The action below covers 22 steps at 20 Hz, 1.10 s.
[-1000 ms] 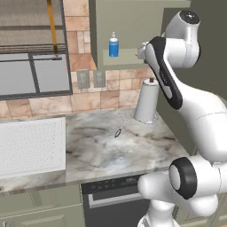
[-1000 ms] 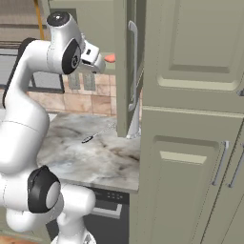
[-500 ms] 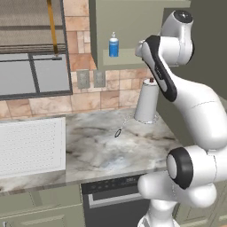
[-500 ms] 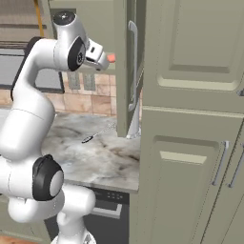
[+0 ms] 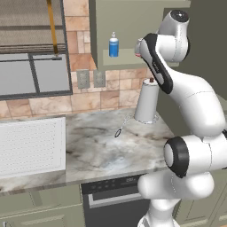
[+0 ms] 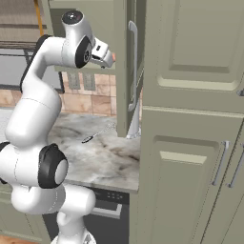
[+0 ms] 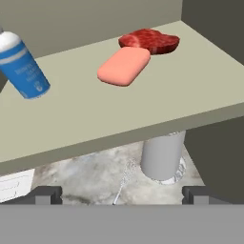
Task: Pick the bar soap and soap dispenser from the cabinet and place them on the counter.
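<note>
The coral-pink bar soap [image 7: 125, 66] lies flat on the cabinet's inner shelf [image 7: 143, 109], touching a darker red disc [image 7: 150, 41] behind it. At the shelf's left end stands the blue soap dispenser [image 7: 23, 66] [image 5: 113, 45] with its white pump. My gripper [image 7: 121, 195] [image 6: 110, 59] hovers open in front of the shelf edge, slightly above it, holding nothing. Its fingertips [image 7: 45, 194] are spread wide. The sage-green cabinet door [image 6: 125, 71] stands open, handle [image 6: 134, 66] facing out. Under the shelf runs the marble counter [image 5: 97, 142].
A white paper-towel roll [image 5: 146, 103] [image 7: 163, 155] stands on the counter under the shelf. A small utensil [image 5: 119, 130] lies on the stone left of it. A white perforated panel [image 5: 31, 145] sits at the counter's left. Tall closed cupboards [image 6: 195, 119] fill the right side.
The arm has risen and swung the hand a little closer to the cabinet shelf. The jaws stayed open.
</note>
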Tool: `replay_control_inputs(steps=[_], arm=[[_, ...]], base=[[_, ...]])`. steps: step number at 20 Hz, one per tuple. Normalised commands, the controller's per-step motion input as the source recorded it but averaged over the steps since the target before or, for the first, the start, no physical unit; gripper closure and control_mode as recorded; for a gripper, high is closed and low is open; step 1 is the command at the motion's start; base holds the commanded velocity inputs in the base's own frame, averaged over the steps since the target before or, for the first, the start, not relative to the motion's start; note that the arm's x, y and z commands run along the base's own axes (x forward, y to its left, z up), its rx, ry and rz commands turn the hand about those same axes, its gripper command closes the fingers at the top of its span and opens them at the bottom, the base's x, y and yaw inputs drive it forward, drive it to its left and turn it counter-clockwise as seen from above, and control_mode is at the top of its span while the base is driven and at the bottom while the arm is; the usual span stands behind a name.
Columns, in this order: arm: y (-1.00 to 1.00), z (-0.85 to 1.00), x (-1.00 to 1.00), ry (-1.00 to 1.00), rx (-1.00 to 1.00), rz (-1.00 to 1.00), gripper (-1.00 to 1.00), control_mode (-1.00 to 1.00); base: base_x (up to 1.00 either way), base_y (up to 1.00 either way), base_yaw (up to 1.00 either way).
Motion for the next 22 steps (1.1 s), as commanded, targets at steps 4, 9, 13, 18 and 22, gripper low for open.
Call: replay_control_inputs(steps=[4, 9, 13, 18, 22], arm=[[-0.06, 0.00, 0.31, 0.00, 0.01, 0.00, -1.00, -1.00], [-0.03, -0.02, 0.28, 0.00, 0.00, 0.00, -1.00, -1.00], [0.00, -0.09, 0.23, 0.00, 0.00, 0.00, -1.00, -1.00], [-0.01, -0.07, 0.22, 0.00, 0.00, 0.00, -1.00, -1.00], [0.00, 0.00, 0.22, 0.00, 0.00, 0.00, -1.00, -1.00]], base=[[0.00, 0.00, 0.00], [0.00, 0.00, 0.00], [0.00, 0.00, 0.00], [0.00, 0.00, 0.00], [0.00, 0.00, 0.00]])
